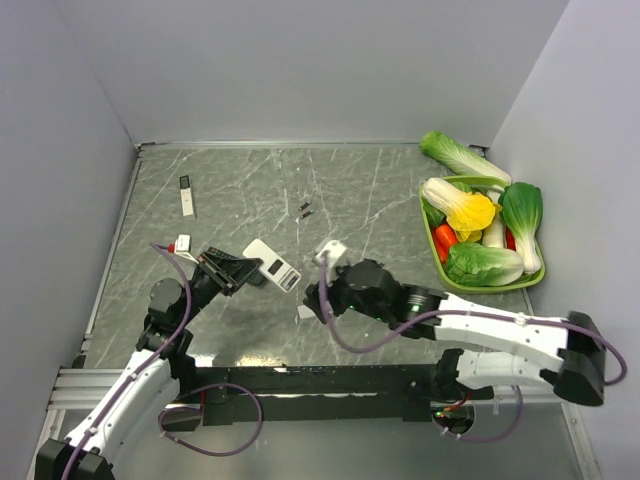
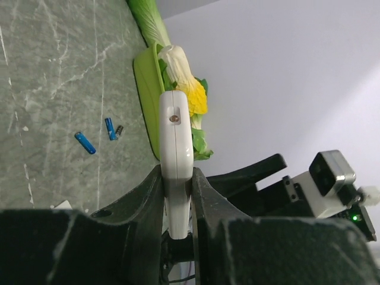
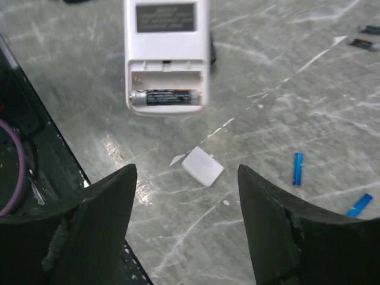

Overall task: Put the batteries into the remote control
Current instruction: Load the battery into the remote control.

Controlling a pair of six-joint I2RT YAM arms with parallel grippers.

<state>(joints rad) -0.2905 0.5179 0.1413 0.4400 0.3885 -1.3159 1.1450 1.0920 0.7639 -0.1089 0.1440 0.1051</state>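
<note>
My left gripper (image 1: 238,268) is shut on a white remote (image 1: 272,265) and holds it above the table; the left wrist view shows it edge-on between the fingers (image 2: 176,136). In the right wrist view the remote's (image 3: 166,53) open compartment holds one black battery (image 3: 166,97) in the lower slot; the upper slot is empty. My right gripper (image 3: 187,202) is open and empty, in front of the remote. The battery cover (image 3: 202,166) lies on the table below. Two blue batteries (image 3: 297,168) lie to the right, and black batteries (image 1: 305,209) lie farther back.
A second slim remote (image 1: 186,195) lies at the back left. A green basket (image 1: 432,245) of vegetables stands at the right wall. Grey walls close the table on three sides.
</note>
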